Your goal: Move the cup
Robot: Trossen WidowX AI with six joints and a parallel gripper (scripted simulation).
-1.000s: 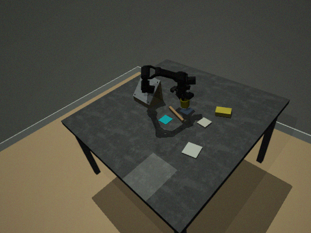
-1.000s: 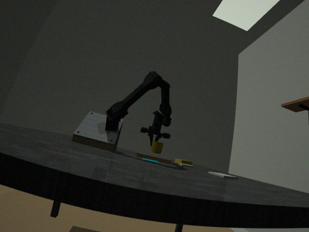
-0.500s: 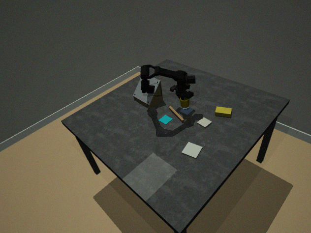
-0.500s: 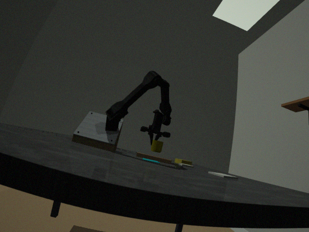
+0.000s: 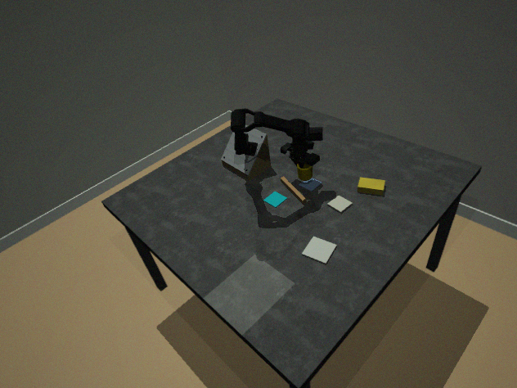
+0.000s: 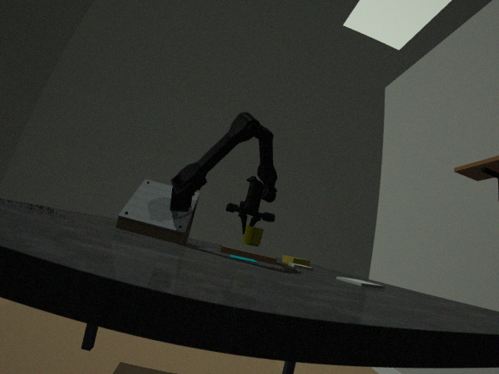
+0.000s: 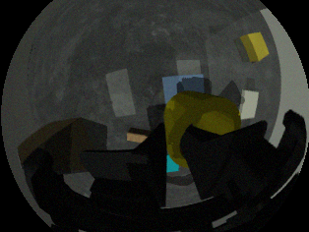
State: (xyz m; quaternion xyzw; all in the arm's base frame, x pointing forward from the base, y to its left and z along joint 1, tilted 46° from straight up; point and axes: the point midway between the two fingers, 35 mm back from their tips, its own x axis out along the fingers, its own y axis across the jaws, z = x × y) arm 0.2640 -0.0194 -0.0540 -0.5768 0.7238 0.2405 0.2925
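A yellow cup (image 5: 304, 172) (image 6: 253, 237) (image 7: 207, 110) hangs in the air, a little above the blue pad (image 5: 311, 185) (image 7: 169, 86). My gripper (image 5: 303, 164) (image 6: 248, 228) is shut on the cup, with its fingers at the cup's upper part. The cup looks slightly tilted in the exterior view. The marbles cannot be made out. The other pad, cyan (image 5: 275, 199) (image 6: 242, 258) (image 7: 172, 164), lies flat on the table; the gripper and cup partly hide it in the wrist view.
A wooden bar (image 5: 294, 190) (image 6: 247, 254) (image 7: 136, 136) lies between the two pads. A yellow block (image 5: 370, 184) (image 6: 296, 260) (image 7: 253, 46) and two pale tiles (image 5: 339, 203) (image 5: 319, 250) lie on the table. The wedge-shaped base (image 5: 261, 156) (image 6: 148, 201) stands behind the cyan pad.
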